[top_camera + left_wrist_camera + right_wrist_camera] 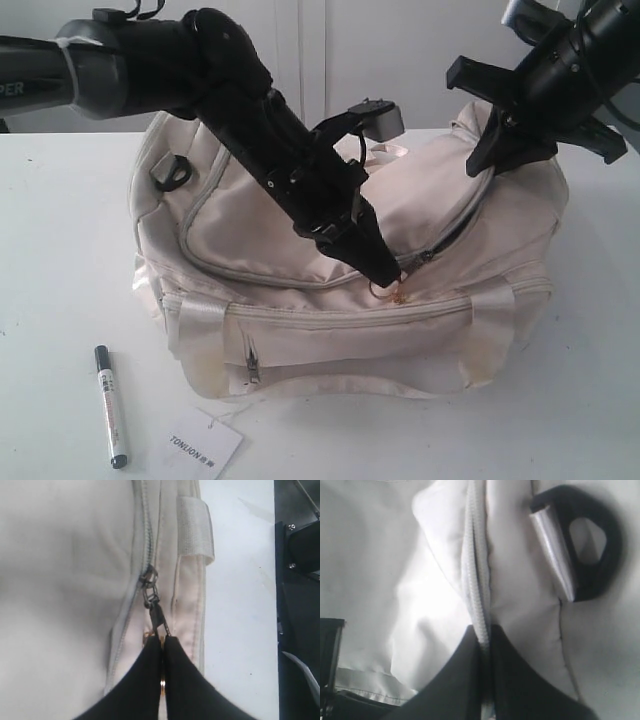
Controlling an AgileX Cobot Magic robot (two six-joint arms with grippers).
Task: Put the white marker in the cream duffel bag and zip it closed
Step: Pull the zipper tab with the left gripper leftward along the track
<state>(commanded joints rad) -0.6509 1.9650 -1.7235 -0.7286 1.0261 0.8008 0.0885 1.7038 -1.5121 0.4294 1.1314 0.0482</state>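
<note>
Both grippers gripped the cream fabric duffel bag [250,240]; the slim white marker with a dark grey cap [110,407] lay outside it.
The left arm covered much of the curved top zip, and the bag's inside was hidden. The left gripper [162,645] had its jaws pinched together on the dark metal zip pull [155,612]. The right gripper [485,635] was clenched on the white zip seam [476,555] near a black D-ring [592,550]. The marker lay on the white table [60,250] before the bag's left end, beside a white paper hang tag [205,442].
</note>
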